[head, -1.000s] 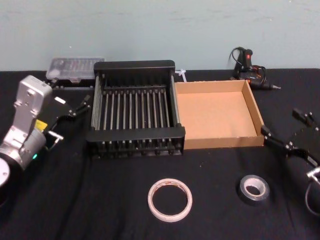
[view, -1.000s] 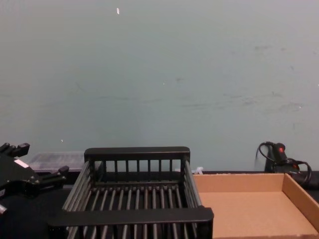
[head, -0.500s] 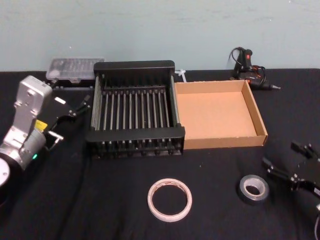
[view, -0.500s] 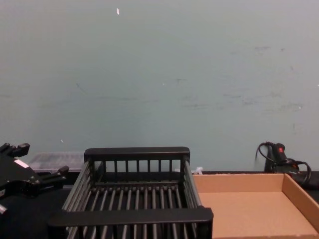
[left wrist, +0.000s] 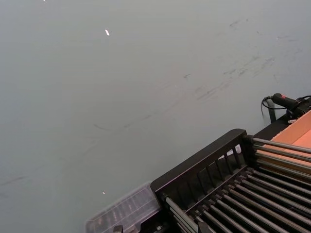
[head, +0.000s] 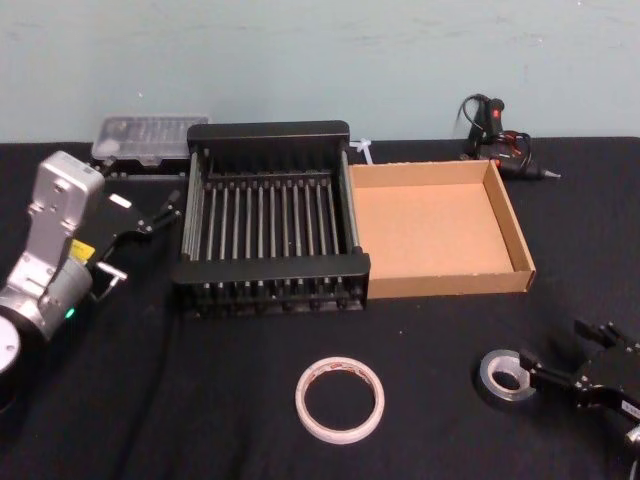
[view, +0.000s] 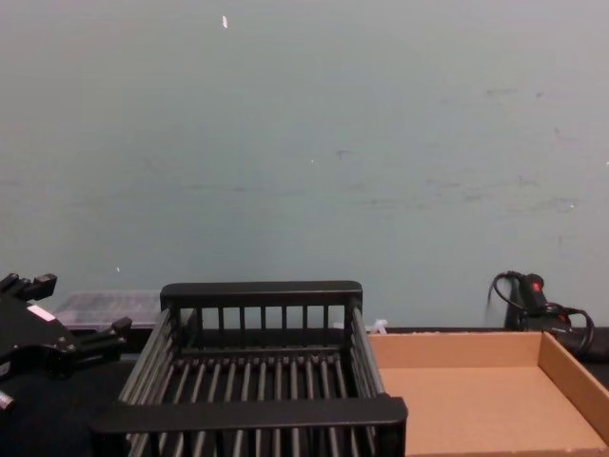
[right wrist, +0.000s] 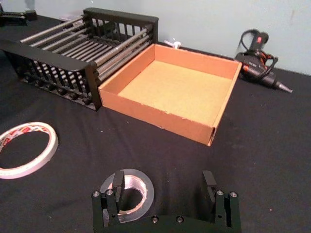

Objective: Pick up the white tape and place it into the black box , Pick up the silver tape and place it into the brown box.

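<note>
- Head view: right gripper (head: 552, 362) low at near right of table (head: 420, 420), jaws spread, holding nothing; one finger just beside silver tape (head: 504, 375), other finger well to the right of it; contact cannot be told
- Right wrist view: right gripper (right wrist: 165, 187) wide open; one finger (right wrist: 117, 180) over rim of silver tape (right wrist: 127, 195), other finger over bare cloth; roll lying flat, outside the gap, not clamped
- White tape (head: 340, 400) flat on cloth, near centre front, well left of silver tape; same ring at edge of right wrist view (right wrist: 25, 148), red print on inner core
- Black box (head: 270, 232) at mid table, nothing inside; bars and rails seen from the side in chest view (view: 257, 381); corner in left wrist view (left wrist: 228, 179)
- Brown box (head: 435, 232) touching right side of black box, nothing inside; also in right wrist view (right wrist: 172, 92) and chest view (view: 485, 395)
- Left gripper (head: 160, 212) parked at far left beside black box, raised off cloth; fingers apart, holding nothing; also at lower left of chest view (view: 67, 333)
- Clear case (head: 150, 138) behind left gripper; glue gun (head: 495, 135) behind brown box
</note>
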{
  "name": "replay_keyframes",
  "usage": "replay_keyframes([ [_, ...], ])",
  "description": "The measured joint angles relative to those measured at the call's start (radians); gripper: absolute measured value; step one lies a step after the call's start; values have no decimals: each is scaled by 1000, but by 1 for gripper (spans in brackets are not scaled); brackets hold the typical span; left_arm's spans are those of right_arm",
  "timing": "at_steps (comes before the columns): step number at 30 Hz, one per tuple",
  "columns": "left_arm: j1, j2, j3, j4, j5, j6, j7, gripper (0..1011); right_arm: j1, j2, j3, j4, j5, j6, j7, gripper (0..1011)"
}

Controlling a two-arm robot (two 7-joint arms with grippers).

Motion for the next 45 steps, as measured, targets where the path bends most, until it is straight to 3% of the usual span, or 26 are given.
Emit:
replay_keyframes([
  [12,0,0,0,0,0,0,0,1001,44,-35,-26,42,-35,41,25,1002],
  [45,0,0,0,0,0,0,0,1001,84,-114,-10,92,-109,120,74,1002],
])
